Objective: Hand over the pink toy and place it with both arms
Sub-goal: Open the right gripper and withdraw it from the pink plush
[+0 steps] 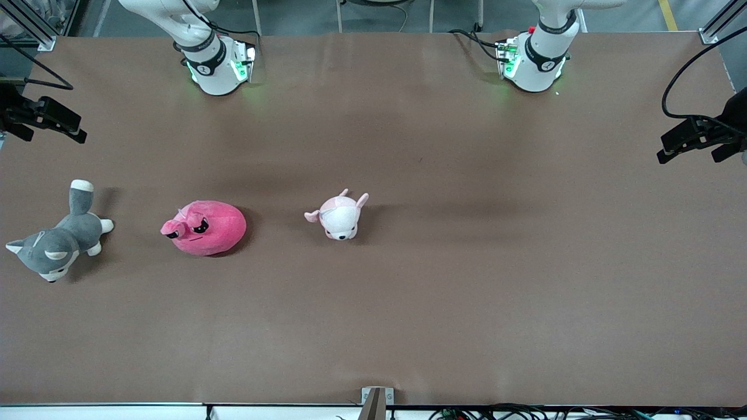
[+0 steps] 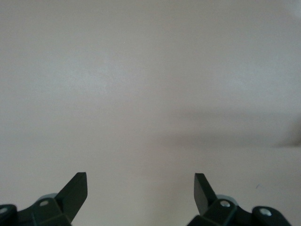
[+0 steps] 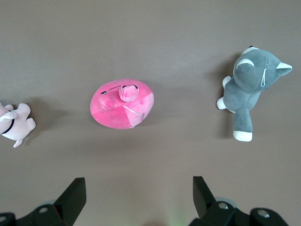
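Brown table (image 1: 443, 303), evenly lit; grey floor (image 1: 373, 14), yellow floor line (image 1: 668, 14)

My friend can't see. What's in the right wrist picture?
A round pink toy lies on the brown table, between a grey-and-white dog plush and a pale pink plush. The right gripper hangs above, fingers open.

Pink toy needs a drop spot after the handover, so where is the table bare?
The table is bare from the pale eared plush to the left arm's end. Crowded: the pink toy lies between that plush and the grey dog plush at the right arm's end.
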